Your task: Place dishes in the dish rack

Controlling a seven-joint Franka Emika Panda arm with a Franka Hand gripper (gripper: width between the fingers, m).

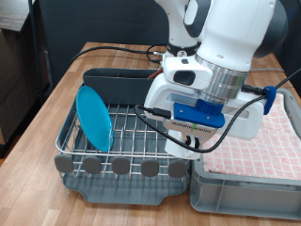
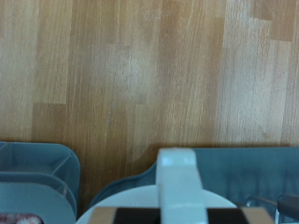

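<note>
The light-blue plate point(image 1: 94, 118) stands on edge in the silver wire dish rack point(image 1: 132, 146), towards the exterior view's left. The rack's dark grey caddy point(image 1: 111, 83) is at its far side. My gripper point(image 1: 181, 148) hangs low over the rack's right end, mostly hidden by the hand and its blue mount. In the wrist view a white upright piece point(image 2: 177, 182) rises over a pale round edge point(image 2: 140, 201); I cannot tell what either is. The wooden spoon stands in the caddy, just left of the hand. I cannot make out the white cup for certain.
The grey plastic crate point(image 1: 240, 193) lined with red-and-white checked cloth point(image 1: 263, 141) stands right of the rack. All sit on a wooden table point(image 2: 149, 75). Black cables point(image 1: 122, 52) trail across the table behind the rack. Grey plastic walls point(image 2: 37, 177) show in the wrist view.
</note>
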